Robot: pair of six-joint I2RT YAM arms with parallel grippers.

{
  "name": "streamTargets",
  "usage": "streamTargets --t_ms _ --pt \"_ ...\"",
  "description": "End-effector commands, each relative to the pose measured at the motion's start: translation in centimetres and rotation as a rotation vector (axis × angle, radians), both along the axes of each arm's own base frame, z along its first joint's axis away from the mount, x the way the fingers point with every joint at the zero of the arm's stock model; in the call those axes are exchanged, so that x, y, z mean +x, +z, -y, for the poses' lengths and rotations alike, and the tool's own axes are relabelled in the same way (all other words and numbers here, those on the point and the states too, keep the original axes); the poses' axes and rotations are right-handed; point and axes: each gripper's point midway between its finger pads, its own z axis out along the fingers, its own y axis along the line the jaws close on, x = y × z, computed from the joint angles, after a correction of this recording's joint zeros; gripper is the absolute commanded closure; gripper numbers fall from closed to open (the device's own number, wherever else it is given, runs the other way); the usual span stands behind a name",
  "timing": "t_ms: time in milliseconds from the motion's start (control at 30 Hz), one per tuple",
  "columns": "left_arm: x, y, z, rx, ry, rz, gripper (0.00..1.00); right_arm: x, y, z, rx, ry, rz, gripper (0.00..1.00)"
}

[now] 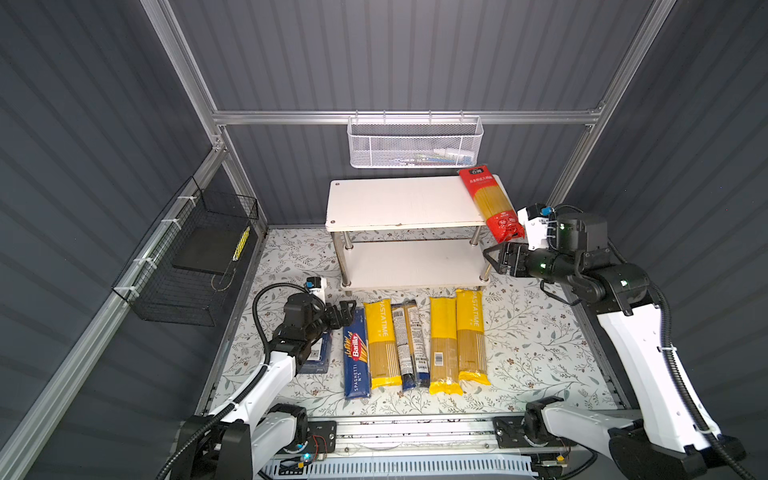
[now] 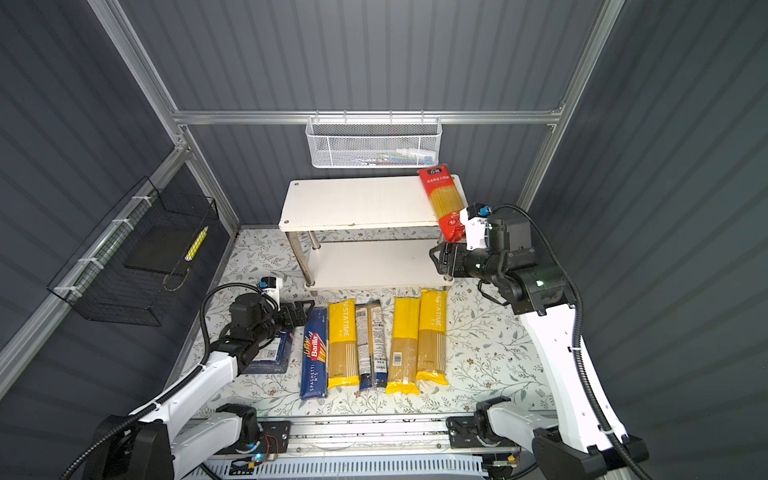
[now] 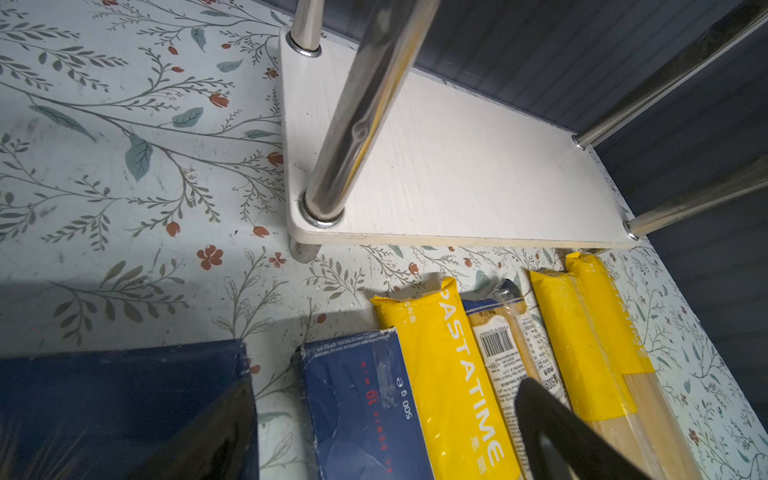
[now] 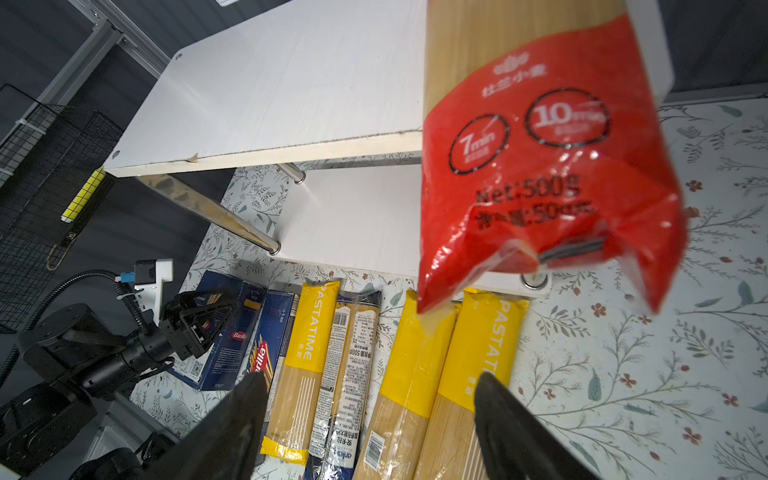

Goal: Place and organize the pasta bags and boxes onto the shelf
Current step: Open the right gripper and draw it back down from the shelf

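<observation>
Red bag [image 1: 490, 203] askew on right end of shelf [image 1: 395, 203] top board, near end overhanging; right gripper [image 1: 493, 259] spread and empty just below it; left gripper [image 1: 348, 313] spread, empty, by blue boxes [image 1: 356, 361]; remaining packs [image 1: 443, 345] in row before shelf.

White-shelled left arm [image 1: 274, 370] and right arm [image 1: 631, 340] carry black joint housings [image 1: 582, 232], ribbed black cable conduits [image 1: 256, 311] and green lights [image 1: 623, 283]; left hand [image 1: 347, 311] and right hand [image 1: 492, 259] are black.
</observation>
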Motion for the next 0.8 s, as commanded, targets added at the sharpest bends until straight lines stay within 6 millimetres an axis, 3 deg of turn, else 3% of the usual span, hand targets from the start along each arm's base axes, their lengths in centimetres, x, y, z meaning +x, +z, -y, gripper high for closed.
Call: streamTargets --t_ms 0,767 --pt "-0.2 0.5 0.1 0.017 -0.011 0.024 0.01 0.4 0.8 -0.5 -0.002 0.021 0.034 0.2" --pt "-0.1 0.4 0.1 0.019 -0.011 0.021 0.01 2.5 0.4 -2.2 -0.011 0.062 0.022 0.19"
